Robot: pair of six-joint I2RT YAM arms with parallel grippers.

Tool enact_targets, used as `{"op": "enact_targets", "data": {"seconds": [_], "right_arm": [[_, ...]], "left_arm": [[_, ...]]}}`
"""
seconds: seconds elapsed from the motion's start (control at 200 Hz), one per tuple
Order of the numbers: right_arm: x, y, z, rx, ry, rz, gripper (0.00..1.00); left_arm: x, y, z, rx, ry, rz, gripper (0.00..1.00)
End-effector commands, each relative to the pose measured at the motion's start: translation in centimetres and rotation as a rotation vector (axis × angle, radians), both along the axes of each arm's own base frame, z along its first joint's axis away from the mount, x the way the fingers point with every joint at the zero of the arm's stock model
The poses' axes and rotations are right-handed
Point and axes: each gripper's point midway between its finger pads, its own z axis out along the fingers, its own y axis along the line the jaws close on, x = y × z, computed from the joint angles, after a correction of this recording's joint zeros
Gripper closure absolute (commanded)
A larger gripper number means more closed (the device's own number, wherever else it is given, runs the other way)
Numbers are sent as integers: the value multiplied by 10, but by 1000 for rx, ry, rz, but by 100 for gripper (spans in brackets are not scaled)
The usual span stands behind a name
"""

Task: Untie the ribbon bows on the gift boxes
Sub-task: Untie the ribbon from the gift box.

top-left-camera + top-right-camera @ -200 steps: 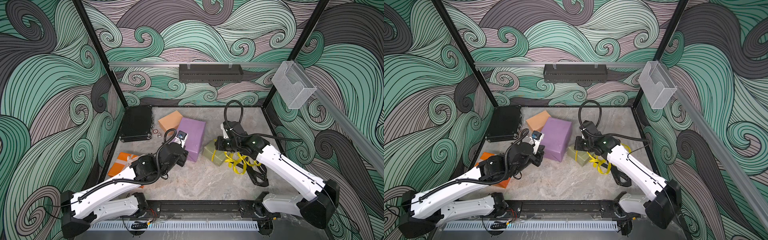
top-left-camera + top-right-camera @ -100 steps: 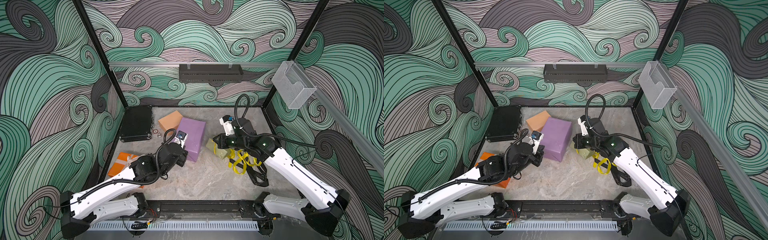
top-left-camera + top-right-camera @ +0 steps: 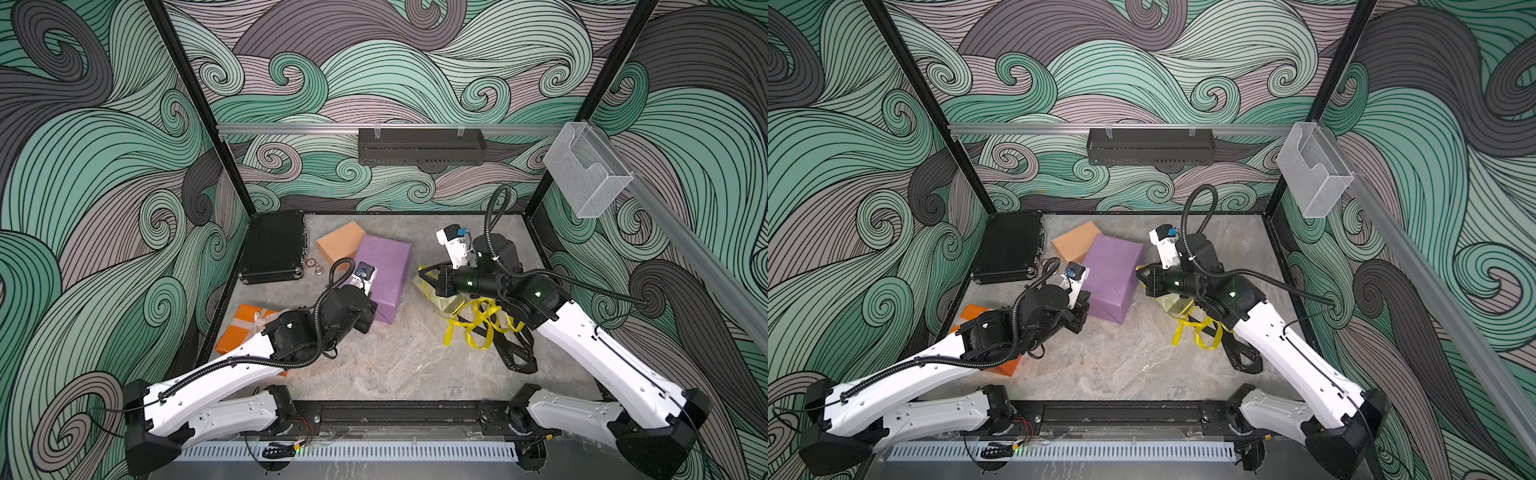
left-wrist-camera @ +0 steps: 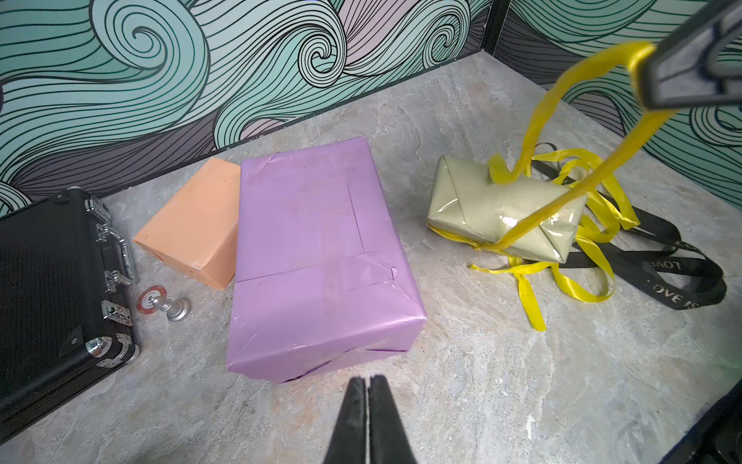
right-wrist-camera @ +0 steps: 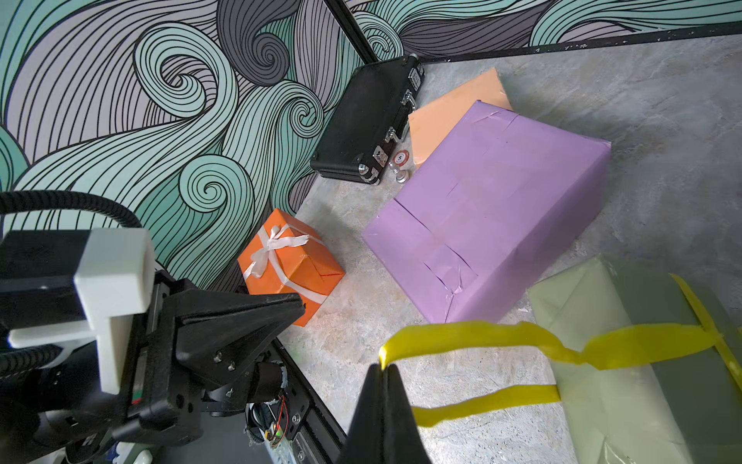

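My right gripper (image 5: pixel 384 367) is shut on a loop of yellow ribbon (image 5: pixel 461 333), held in the air above the floor. Both strands of the loop run down to the olive-green box (image 4: pixel 494 209), where this ribbon is still wrapped round it. My left gripper (image 4: pixel 366 379) is shut and empty, just short of the purple box's (image 4: pixel 313 249) near end. An orange box (image 5: pixel 297 277) by the left wall carries a tied white ribbon bow (image 5: pixel 273 245). The tan-peach box (image 4: pixel 192 225) lies bare behind the purple one.
A loose black lettered ribbon (image 4: pixel 678 277) and loose yellow ribbon (image 4: pixel 582 273) lie tangled on the floor beside the olive-green box. A black hard case (image 3: pixel 272 245) fills the back left corner, with a poker chip (image 4: pixel 152 301) and a small silver piece (image 4: pixel 176 309) beside it.
My right gripper has drawn the yellow ribbon leftward and up, away from the olive-green box, and its wrist has turned. The left arm has stayed put.
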Motion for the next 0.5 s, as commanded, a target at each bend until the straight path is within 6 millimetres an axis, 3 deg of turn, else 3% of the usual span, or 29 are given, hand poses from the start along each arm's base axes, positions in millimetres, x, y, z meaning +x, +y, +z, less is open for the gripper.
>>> {"op": "enact_targets", "data": {"seconds": [0.0, 0.285, 0.495], "right_arm": [[-2, 3, 24, 31, -52, 18, 100], [-3, 4, 50, 80, -71, 18, 100], [1, 2, 43, 48, -63, 1, 100]], "left_arm": [[3, 3, 3, 9, -1, 23, 93], [3, 2, -1, 17, 13, 20, 92], [4, -2, -7, 37, 34, 18, 92]]}}
